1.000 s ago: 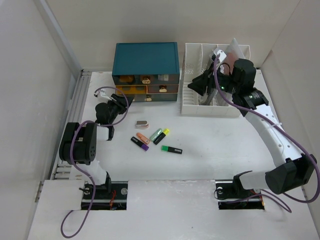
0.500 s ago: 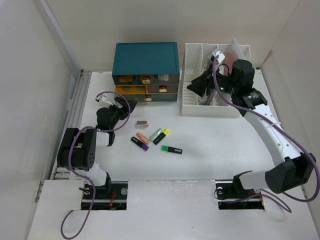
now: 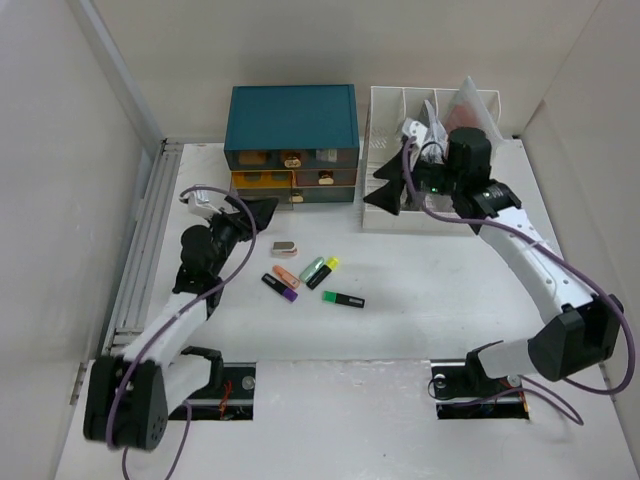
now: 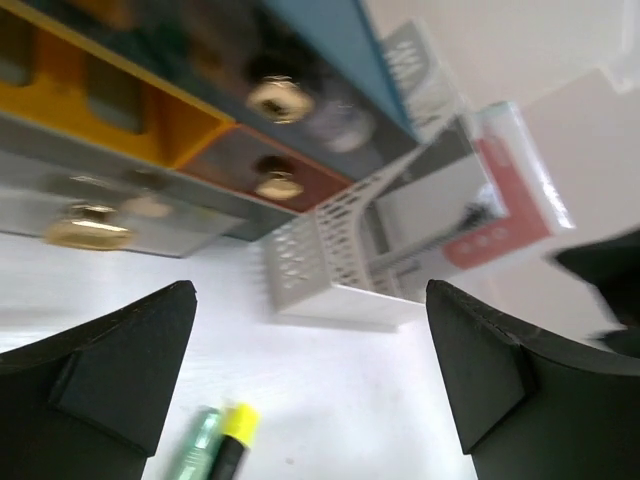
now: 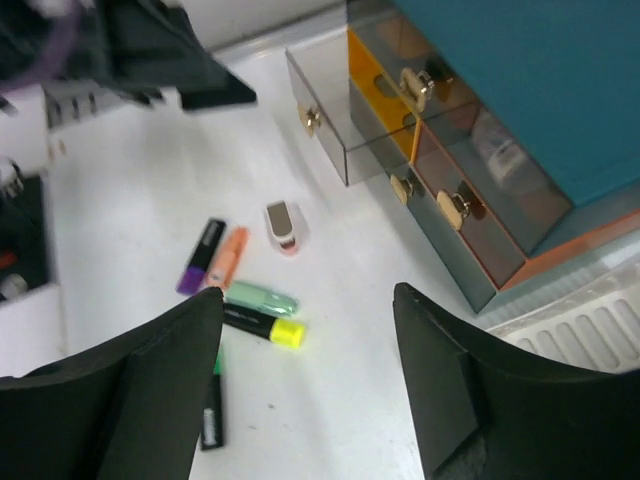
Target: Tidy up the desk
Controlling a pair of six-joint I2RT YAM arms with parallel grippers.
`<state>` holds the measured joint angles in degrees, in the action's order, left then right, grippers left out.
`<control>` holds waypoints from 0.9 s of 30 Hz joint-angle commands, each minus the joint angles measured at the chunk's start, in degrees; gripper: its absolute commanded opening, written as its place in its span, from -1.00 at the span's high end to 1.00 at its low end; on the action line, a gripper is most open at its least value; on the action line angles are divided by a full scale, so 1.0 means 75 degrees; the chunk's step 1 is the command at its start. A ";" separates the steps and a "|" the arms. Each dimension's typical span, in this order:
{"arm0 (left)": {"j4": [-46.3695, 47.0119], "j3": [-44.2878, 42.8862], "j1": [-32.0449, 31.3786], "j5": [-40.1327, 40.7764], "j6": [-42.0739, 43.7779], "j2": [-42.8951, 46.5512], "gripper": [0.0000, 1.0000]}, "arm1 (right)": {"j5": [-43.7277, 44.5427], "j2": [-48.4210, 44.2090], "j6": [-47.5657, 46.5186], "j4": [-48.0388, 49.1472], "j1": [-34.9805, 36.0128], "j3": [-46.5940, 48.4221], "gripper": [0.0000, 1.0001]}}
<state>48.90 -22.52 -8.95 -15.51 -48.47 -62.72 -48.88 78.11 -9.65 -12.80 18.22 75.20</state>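
The white desk (image 3: 440, 290) carries several highlighters in its middle: purple (image 3: 280, 287), orange (image 3: 286, 275), mint (image 3: 312, 268), yellow (image 3: 326, 270) and green (image 3: 343, 299). A small grey and pink item (image 3: 284, 247) lies just behind them. My left gripper (image 3: 262, 212) hangs open and empty in front of the teal drawer cabinet (image 3: 290, 120), left of the highlighters. In its wrist view the yellow highlighter (image 4: 238, 425) lies low between the fingers (image 4: 110, 385). My right gripper (image 3: 385, 188) is open and empty above the desk beside the file rack (image 3: 425, 215).
The clear drawer below the cabinet's orange one stands pulled out, with a brass knob. The white slotted file rack holds a red and white packet (image 4: 500, 215). White walls close in the left, back and right sides.
My left gripper has drawn back from the drawers and opened wide as its arm swung nearer. My right gripper has moved left and nearer from the file rack and opened wider.
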 commanded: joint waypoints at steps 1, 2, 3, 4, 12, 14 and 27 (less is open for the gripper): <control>-0.2565 -0.0998 -0.0527 0.0753 0.0424 0.1769 -0.99 | 0.0128 0.0215 -0.1850 -0.0612 0.0744 0.0075 -0.50; -0.3279 -0.1411 -0.0634 0.0941 0.0613 0.2055 -0.99 | 0.0421 0.0308 -0.2562 -0.0834 0.1002 0.0075 -0.50; -0.4017 -0.1879 -0.0635 0.1325 0.0882 0.2243 -0.99 | 0.0911 0.0309 -0.2894 -0.0837 0.1260 -0.0064 -0.50; -0.5382 -0.2371 -0.0739 0.1492 0.1186 0.2466 -0.99 | 0.1195 0.0309 -0.3199 -0.0837 0.1796 -0.0193 -0.50; -0.8302 -0.3892 -0.0740 0.3029 0.4352 0.3099 -0.99 | 0.2240 0.1397 -0.5368 -0.0310 0.3242 -0.0407 -0.24; -0.7860 -0.3316 -0.0740 0.2913 0.4447 0.3474 -0.99 | 0.2311 0.1912 -0.5627 -0.0239 0.3312 -0.0231 -0.16; -0.7189 -0.2833 -0.0740 0.2255 0.4634 0.4366 -0.99 | 0.3213 0.4841 -0.5043 -0.0824 0.3864 0.2546 -0.08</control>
<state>-8.38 -43.00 -14.28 2.83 -15.03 -31.40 -25.78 112.29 -48.90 -18.06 45.95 88.75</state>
